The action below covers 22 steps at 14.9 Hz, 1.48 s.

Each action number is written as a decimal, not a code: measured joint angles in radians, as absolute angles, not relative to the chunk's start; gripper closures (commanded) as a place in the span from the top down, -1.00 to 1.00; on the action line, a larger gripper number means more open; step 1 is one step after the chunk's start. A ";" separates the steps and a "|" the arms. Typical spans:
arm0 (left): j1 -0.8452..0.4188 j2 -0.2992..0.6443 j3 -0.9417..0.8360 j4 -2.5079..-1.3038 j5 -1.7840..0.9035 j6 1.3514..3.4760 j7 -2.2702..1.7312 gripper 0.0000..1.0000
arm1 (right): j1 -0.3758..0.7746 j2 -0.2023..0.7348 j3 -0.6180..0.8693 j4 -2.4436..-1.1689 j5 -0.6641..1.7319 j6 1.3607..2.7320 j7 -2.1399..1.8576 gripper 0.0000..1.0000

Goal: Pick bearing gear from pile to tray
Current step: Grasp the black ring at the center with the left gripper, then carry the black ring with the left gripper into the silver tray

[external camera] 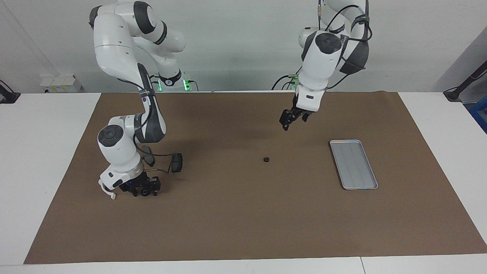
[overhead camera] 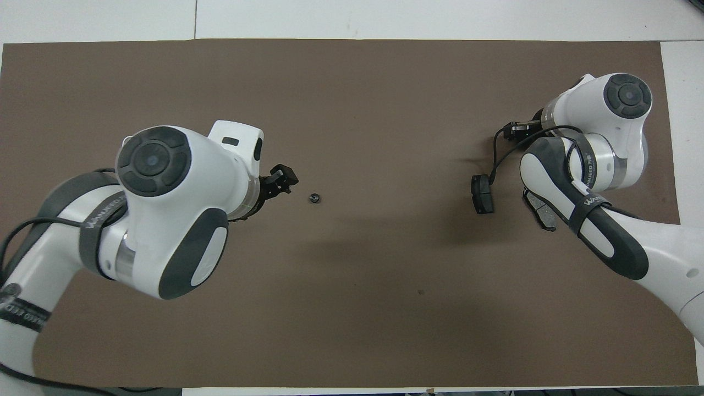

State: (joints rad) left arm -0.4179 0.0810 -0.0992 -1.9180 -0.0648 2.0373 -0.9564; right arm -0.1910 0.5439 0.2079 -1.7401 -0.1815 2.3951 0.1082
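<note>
Starting at the right arm's end of the table, the right gripper (external camera: 144, 190) is down at the brown mat (external camera: 243, 228), in the pile. Whether it is released, clenched or grasping a piece cannot be told. The white curved arc piece (external camera: 107, 191) lies just beside it, toward the table's end. Two dark grey pads lie nearer to the robots than the arc: one pad (external camera: 176, 162) stands clear on the mat, and the other pad (external camera: 149, 156) is partly covered by the arm

In the middle of the mat a single small black round piece (external camera: 266, 160) lies by itself, well apart from the pile and from the tray. The left gripper (external camera: 293, 122) hangs in the air over bare mat close to this piece, not over it and not touching it. Its fingers are spread apart and grasp nothing

Toward the left arm's end of the table lies the tray (external camera: 344, 167), silver-grey with a raised rim, flat on the mat with nothing in it. From overhead the left arm covers the tray
</note>
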 measured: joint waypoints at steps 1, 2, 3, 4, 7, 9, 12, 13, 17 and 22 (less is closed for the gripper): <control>-0.444 0.123 -0.099 -1.909 -0.065 2.054 -0.987 1.00 | -0.191 0.543 0.208 -1.737 -0.181 2.393 0.108 -1.00; -0.475 0.173 -0.099 -1.886 -0.064 2.062 -1.028 1.00 | -0.191 0.541 0.208 -1.735 -0.181 2.391 0.108 -1.00; -0.503 0.234 -0.099 -1.845 -0.058 2.069 -1.067 1.00 | -0.192 0.541 0.208 -1.735 -0.180 2.390 0.108 -1.00; -0.523 0.297 -0.099 -1.799 -0.051 2.075 -1.095 1.00 | -0.192 0.541 0.208 -1.735 -0.179 2.390 0.108 -1.00; -0.535 0.417 -0.095 -1.740 -0.025 2.116 -1.111 0.83 | -0.192 0.541 0.208 -1.735 -0.179 2.389 0.109 -1.00; -0.529 0.436 -0.086 -1.741 -0.019 2.160 -1.111 0.72 | -0.192 0.541 0.208 -1.735 -0.179 2.388 0.109 -1.00; -0.526 0.436 -0.081 -1.759 -0.015 2.202 -1.111 0.53 | -0.192 0.541 0.208 -1.732 -0.179 2.376 0.109 -1.00; -0.526 0.436 -0.082 -1.772 -0.014 2.212 -1.111 0.48 | -0.192 0.541 0.208 -1.731 -0.179 2.372 0.109 -1.00; -0.526 0.436 -0.082 -1.823 -0.008 2.253 -1.111 0.45 | -0.192 0.541 0.209 -1.725 -0.179 2.350 0.108 -1.00; -0.526 0.435 -0.082 -1.834 0.001 2.270 -1.111 -0.07 | -0.188 0.534 0.212 -1.662 -0.181 2.169 0.108 -1.00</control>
